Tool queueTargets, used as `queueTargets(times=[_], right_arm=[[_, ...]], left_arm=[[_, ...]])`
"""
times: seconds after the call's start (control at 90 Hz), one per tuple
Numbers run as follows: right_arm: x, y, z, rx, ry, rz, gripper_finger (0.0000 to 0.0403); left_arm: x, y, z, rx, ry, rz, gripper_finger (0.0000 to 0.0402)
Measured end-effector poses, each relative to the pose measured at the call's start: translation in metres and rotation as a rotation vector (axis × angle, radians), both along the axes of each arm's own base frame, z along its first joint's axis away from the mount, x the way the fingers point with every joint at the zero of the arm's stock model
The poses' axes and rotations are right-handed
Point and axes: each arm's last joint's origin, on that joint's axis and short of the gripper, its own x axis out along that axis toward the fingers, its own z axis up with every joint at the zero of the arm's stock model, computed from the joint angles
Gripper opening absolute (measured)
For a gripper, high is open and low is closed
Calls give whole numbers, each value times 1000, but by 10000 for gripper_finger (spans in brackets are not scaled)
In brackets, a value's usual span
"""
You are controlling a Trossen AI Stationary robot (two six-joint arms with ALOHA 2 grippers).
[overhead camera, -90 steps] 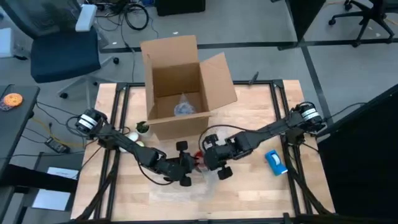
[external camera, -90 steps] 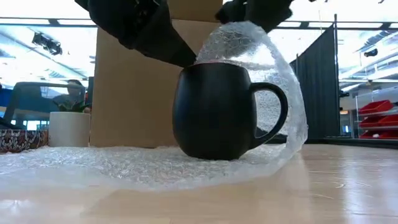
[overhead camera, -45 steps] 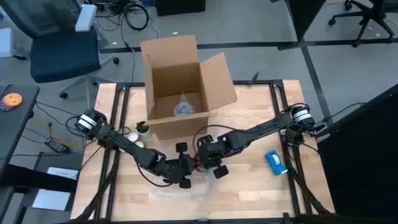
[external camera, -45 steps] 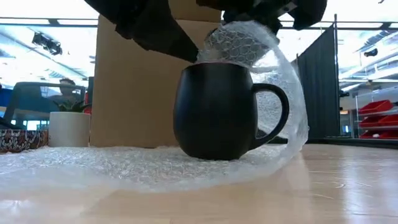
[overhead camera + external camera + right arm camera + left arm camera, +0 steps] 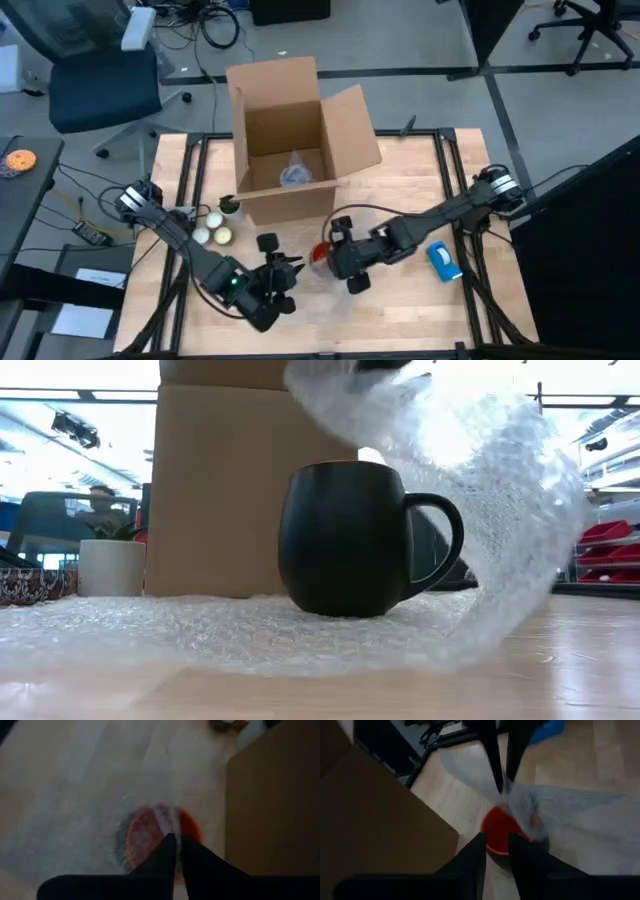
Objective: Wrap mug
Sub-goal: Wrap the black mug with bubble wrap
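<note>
Open cardboard box (image 5: 290,130) holding wrapped bundle (image 5: 295,175), mug (image 5: 345,540) on bubble wrap (image 5: 230,630)

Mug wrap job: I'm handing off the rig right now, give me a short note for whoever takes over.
Right gripper: shut on the bubble wrap, holding its edge above the mug.
Left gripper: beside the mug, holding nothing.
The mug stands upright on the wrap, in front of the cardboard box.
Done: one flap lifted over the handle side.
Left: drape it across the mouth, fold the rest around.

arms: two, dark, jointed | cables: black, looped alongside | bases: silver-grey round caps | fingers: slim, dark
</note>
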Motion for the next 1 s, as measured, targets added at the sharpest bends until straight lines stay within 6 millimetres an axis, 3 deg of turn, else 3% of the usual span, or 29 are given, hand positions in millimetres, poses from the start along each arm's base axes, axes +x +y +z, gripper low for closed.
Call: queueTargets(times=[0.178, 0.367, 0.667, 0.844, 1.0], right_arm=[[-14, 6, 15, -47, -57, -37, 0], [-19, 4, 21, -61, -64, -48, 0], [-26, 9, 22, -33, -30, -10, 0], [-34, 20, 20, 3, 1, 13, 0], [-41, 25, 25, -17, -24, 12, 0]], left_arm=[[2, -14, 9, -143, -176, 33, 79], [20, -25, 23, -200, -356, 5, 135], [54, -15, -8, -167, -320, 52, 230], [56, -9, -5, -112, -355, 124, 238], [59, -11, -3, -124, -343, 78, 239]])
